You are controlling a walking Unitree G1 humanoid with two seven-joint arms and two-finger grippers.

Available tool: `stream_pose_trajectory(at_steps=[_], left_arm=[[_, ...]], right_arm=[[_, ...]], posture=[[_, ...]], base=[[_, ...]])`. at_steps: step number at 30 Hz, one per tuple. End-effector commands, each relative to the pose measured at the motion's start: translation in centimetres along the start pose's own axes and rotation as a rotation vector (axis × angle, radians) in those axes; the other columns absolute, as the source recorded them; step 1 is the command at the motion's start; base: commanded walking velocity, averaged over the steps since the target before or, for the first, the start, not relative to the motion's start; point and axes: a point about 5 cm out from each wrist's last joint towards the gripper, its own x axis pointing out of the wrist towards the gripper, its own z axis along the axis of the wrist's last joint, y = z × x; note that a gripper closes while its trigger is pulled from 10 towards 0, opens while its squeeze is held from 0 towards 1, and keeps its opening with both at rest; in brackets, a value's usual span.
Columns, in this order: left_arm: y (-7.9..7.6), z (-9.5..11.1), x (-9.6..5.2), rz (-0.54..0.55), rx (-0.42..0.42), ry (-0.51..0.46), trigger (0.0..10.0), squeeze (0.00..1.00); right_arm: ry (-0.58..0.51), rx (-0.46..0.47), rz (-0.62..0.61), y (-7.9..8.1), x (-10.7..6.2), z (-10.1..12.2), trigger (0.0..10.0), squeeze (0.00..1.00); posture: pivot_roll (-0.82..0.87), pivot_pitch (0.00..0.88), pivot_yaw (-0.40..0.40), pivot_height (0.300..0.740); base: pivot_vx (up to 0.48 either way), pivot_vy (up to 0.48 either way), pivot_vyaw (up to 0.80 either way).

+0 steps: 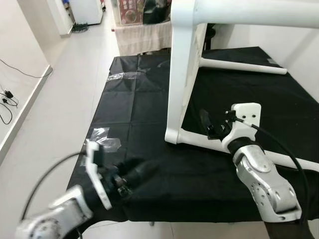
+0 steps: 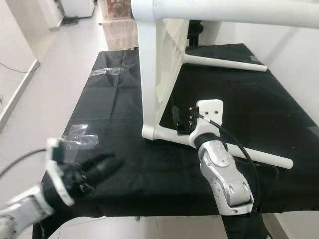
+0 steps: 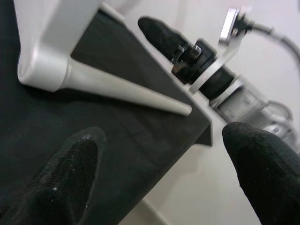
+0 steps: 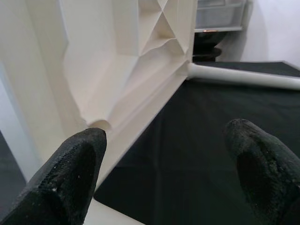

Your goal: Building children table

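A white children's table (image 1: 179,74) stands on its edge on the black cloth (image 1: 139,104), its ribbed underside (image 4: 117,70) turned to my right. Its legs stick out sideways: a near leg (image 1: 284,160) lies along the cloth, a far leg (image 1: 244,66) lies behind it, and another (image 1: 259,12) runs across the top. My right gripper (image 1: 209,124) is open just above the near leg's base, close to the underside. My left gripper (image 1: 138,172) hovers open and empty over the cloth's front edge, pointing toward the near leg (image 3: 126,91).
Crumpled clear tape (image 1: 102,137) lies on the cloth at the front left, and more tape (image 1: 122,75) sits further back. Bare floor (image 1: 55,99) runs along the left with cables (image 1: 7,102) by the wall. A cloth-draped table (image 1: 144,35) stands behind.
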Motion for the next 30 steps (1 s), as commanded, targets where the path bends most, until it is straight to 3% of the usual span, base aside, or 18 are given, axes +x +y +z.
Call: stream_pose_trajectory(at_steps=[1,2,3,4,8,10,13,18,21,28,29,30], left_arm=[[1.1,-0.3,0.4,0.078,0.059,-0.003,10.0,0.00],[1.1,-0.3,0.4,0.078,0.059,-0.003,10.0,0.00],[2.4,0.0,1.1,0.192,0.168,-0.036,10.0,0.00],[2.7,0.1,1.3,0.224,0.206,-0.045,10.0,0.00],[3.2,0.6,1.6,0.268,0.205,-0.095,10.0,0.00],[3.3,0.3,1.9,0.286,0.209,-0.114,10.0,0.00],[3.3,0.2,1.9,0.287,0.215,-0.114,10.0,0.00],[3.7,-0.1,2.0,0.289,0.256,-0.119,10.0,0.00],[3.7,-0.2,2.2,0.292,0.267,-0.120,10.0,0.00],[4.0,-0.3,2.4,0.334,0.294,-0.116,10.0,0.00],[4.1,-0.1,2.3,0.350,0.324,-0.131,0.0,0.00],[4.2,0.1,2.2,0.366,0.357,-0.133,0.0,0.00]], right_arm=[[0.031,-0.019,-0.028,-0.5,0.0,-1.0,10.0,0.00],[0.031,-0.019,-0.028,-0.5,0.0,-1.0,10.0,0.00],[0.067,-0.028,-0.059,-1.1,-0.3,-2.3,10.0,0.00],[0.069,-0.031,-0.065,-1.2,-0.4,-2.6,10.0,0.00],[0.073,-0.027,-0.045,-0.6,-0.7,-3.0,10.0,0.00],[0.080,-0.004,0.012,1.4,-1.0,-3.8,10.0,0.00],[0.080,-0.001,0.023,1.8,-1.1,-4.0,10.0,0.00],[0.099,-0.032,0.099,4.4,-1.2,-5.2,10.0,0.00],[0.100,-0.043,0.107,4.6,-1.1,-5.4,10.0,0.00],[0.091,-0.035,0.095,4.5,-0.6,-5.4,10.0,0.00],[0.088,-0.034,0.094,4.5,-0.6,-5.4,10.0,0.00],[0.084,-0.033,0.089,4.4,-0.6,-5.4,10.0,0.00]], posture=[[-0.06,0.080,0.022,0.740],[-0.06,0.080,0.022,0.740],[-0.06,0.080,0.019,0.740],[-0.06,0.080,0.019,0.740],[-0.07,0.077,0.024,0.740],[-0.07,0.073,0.025,0.740],[-0.07,0.073,0.025,0.740],[-0.06,0.063,0.025,0.740],[-0.06,0.063,0.027,0.740],[-0.06,0.060,0.029,0.740],[-0.06,0.058,0.033,0.740],[-0.06,0.058,0.034,0.740]], base=[[0.000,0.000,0.00],[0.000,0.000,0.00],[0.000,0.000,0.00],[0.000,0.000,0.00],[0.000,-0.472,0.00],[0.000,-0.465,0.00],[0.000,-0.465,0.00],[0.000,-0.455,0.00],[0.000,-0.450,0.00],[0.000,0.000,0.00],[0.000,0.000,0.00],[0.000,0.000,0.00]])
